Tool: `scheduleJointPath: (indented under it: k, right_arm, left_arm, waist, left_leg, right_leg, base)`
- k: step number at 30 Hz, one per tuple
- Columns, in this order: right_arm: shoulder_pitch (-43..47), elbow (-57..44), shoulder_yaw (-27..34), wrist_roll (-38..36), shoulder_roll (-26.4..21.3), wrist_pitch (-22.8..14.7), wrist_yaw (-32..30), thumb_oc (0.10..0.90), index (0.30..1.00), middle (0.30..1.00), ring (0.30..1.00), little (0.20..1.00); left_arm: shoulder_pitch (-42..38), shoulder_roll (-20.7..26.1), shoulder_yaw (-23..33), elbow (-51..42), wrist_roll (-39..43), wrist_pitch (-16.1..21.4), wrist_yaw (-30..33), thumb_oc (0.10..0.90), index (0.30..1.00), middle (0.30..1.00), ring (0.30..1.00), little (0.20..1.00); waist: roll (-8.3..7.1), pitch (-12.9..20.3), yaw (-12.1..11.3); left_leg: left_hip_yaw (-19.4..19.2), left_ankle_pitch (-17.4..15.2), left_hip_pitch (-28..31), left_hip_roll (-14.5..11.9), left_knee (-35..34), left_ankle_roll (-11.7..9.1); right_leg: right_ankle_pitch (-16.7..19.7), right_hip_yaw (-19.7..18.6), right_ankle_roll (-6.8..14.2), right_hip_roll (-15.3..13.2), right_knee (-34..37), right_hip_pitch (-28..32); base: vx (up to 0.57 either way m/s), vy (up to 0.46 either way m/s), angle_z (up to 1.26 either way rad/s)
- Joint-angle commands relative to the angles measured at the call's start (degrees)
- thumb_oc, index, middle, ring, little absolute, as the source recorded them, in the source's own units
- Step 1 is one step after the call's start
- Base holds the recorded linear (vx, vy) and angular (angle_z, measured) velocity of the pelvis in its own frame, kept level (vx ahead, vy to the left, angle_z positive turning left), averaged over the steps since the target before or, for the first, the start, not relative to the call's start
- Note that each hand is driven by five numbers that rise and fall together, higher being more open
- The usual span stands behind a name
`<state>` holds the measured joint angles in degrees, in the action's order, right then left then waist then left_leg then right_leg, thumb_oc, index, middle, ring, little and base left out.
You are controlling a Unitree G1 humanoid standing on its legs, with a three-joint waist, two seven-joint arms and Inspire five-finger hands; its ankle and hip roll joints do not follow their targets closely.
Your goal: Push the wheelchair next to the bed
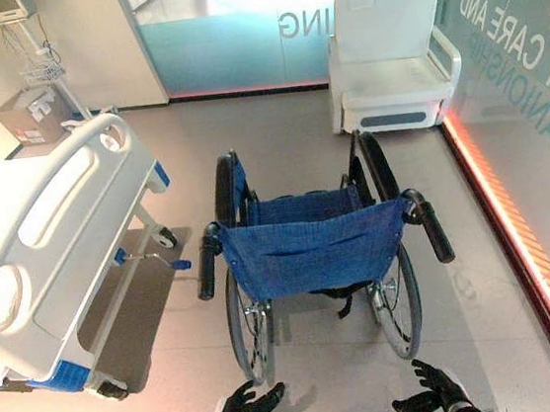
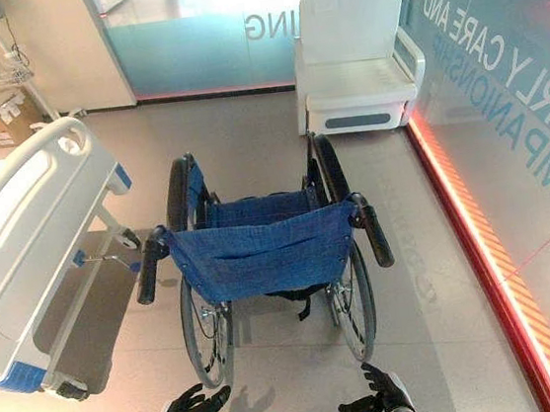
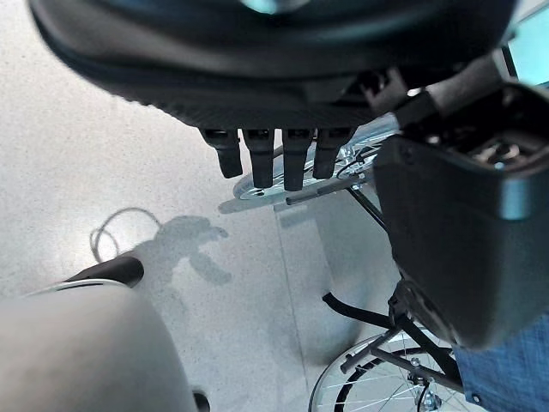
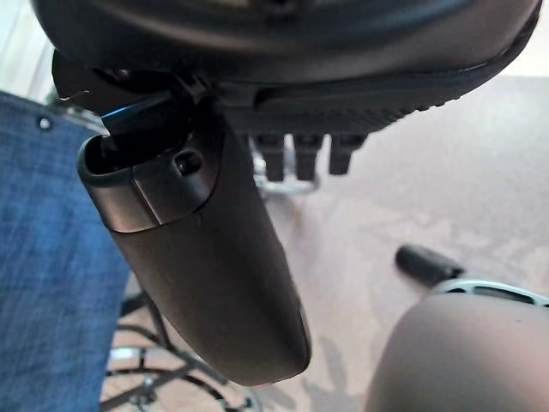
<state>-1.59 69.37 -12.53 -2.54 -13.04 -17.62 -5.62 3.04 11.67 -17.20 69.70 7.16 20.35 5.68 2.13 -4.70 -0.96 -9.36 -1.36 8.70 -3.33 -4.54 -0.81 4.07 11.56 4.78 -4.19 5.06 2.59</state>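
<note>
straight ahead of the robot, in the middle of the floor, stands the wheelchair (image 1: 312, 251), its blue backrest turned toward the robot and its seat facing away. the bed (image 1: 51, 241) lies to the wheelchair's left, apart from it, with a strip of bare floor between the bed's footboard corner and the chair's left wheel.

the coming move turns on the two push handles. the left handle (image 1: 207, 263) and the right handle (image 1: 434, 226) stick back toward the robot from the top corners of the backrest, their long axes running roughly front to back and splaying a little outward. the left hand (image 1: 244, 409) hangs low near the robot, behind and below the left handle; the right hand (image 1: 434, 394) hangs likewise behind and below the right handle. each hand sits nearly in line with its own handle, so neither has to cross over, and the two look about equally far from their grips.

both hands are empty, with fingers spread loose and clasping nothing; the wrist views show the fingers pointing out over the floor, with wheel spokes beyond.

judging from this, the reach to the handles is not yet made, and afterwards the chair must be steered leftward to draw alongside the bed.
</note>
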Motion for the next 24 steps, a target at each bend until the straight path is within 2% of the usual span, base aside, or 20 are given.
scheduleJointPath:
  k: [1, 4, 8, 10, 13, 16, 24]
  right_arm:
    - [4.27, -1.28, -2.86, 1.5, -0.18, -4.95, -3.74, 0.8, 0.9, 0.9, 0.9, 0.9]
    - [4.4, -1.48, -2.91, 2.27, -0.28, -5.41, -5.98, 0.8, 0.9, 0.9, 0.9, 0.9]
    - [4.52, -1.89, -3.0, 1.27, -0.18, -5.58, -6.64, 0.8, 0.9, 0.9, 0.9, 0.9]
    - [4.61, -1.55, -2.67, -2.6, 0.17, -4.31, -4.45, 0.8, 0.9, 0.9, 0.9, 0.9]
    - [4.6, -0.42, -1.65, -4.55, 0.69, -2.24, -1.56, 0.8, 0.9, 0.9, 0.9, 0.9]
    - [4.68, 0.15, -1.27, -5.33, 0.71, -2.23, 0.57, 0.8, 0.9, 0.9, 0.9, 0.9]
    - [5.35, 0.83, 3.48, -15.58, -0.93, -1.47, 4.08, 0.8, 0.9, 0.9, 0.9, 0.9]
  left_arm:
    - [-3.24, -1.68, -1.09, -2.25, -2.06, 5.14, 1.4, 0.8, 0.9, 0.9, 0.9, 0.9]
    - [-3.22, -1.91, -1.09, -2.41, 0.4, 5.11, -1.43, 0.8, 0.9, 0.9, 0.9, 0.9]
    - [-3.35, -2.08, -1.38, -2.24, -0.26, 4.12, -1.13, 0.8, 0.9, 0.9, 0.9, 0.9]
    - [-3.55, -1.95, -1.43, -1.92, -0.88, 3.63, -1.06, 0.8, 0.9, 0.9, 0.9, 0.9]
    - [-3.57, -2.27, -1.21, -1.49, -1.57, 3.78, -0.56, 0.8, 0.9, 0.9, 0.9, 0.9]
    - [-3.59, -2.25, -1.2, -1.48, -1.71, 4.07, -0.61, 0.8, 0.9, 0.9, 0.9, 0.9]
    - [-4.05, -0.43, 3.95, -1.93, 6.53, 4.34, 0.57, 0.8, 0.9, 0.9, 0.9, 0.9]
  waist:
    - [-0.97, -0.96, 0.59]
    - [-0.88, -0.99, 0.58]
    - [-0.82, -0.95, 0.67]
    - [-0.75, -0.86, 0.74]
    - [-0.62, -0.82, 0.85]
    - [-0.51, -0.75, 0.71]
    - [-0.92, -0.11, 0.09]
  left_leg:
    - [3.43, -2.97, -3.77, 2.79, 2.12, 1.8]
    - [3.34, -2.81, -3.83, 2.69, 2.03, 1.67]
    - [3.24, -2.72, -3.77, 2.67, 1.81, 1.68]
    - [3.22, -2.7, -3.71, 2.69, 1.7, 1.65]
    - [2.94, -2.64, -3.49, 2.65, 1.55, 1.62]
    - [2.89, -2.53, -3.47, 2.65, 1.43, 1.56]
    - [2.86, -2.11, -2.97, 2.53, 1.18, 1.4]
  right_leg:
    - [-8.22, 0.17, -1.1, -0.22, -5.91, 0.54]
    - [-8.21, 0.2, -1.09, -0.2, -5.91, 0.49]
    - [-8.18, 0.18, -1.1, -0.09, -5.8, 0.55]
    - [-8.22, 0.18, -1.17, -0.07, -5.76, 0.53]
    - [-8.23, 0.13, -1.21, -0.11, -5.65, 0.72]
    - [-8.19, 0.34, -1.24, -0.19, -5.53, 0.84]
    - [-7.74, 0.89, -0.98, -0.35, -5.2, 1.59]
  base:
    - [0.0, 0.0, 0.0]
    - [-0.01, -0.001, 0.01]
    - [0.0, 0.0, 0.0]
    - [0.0, 0.0, 0.0]
    - [0.0, 0.0, 0.0]
    - [0.0, 0.0, 0.0]
    - [0.0, -0.001, 0.0]
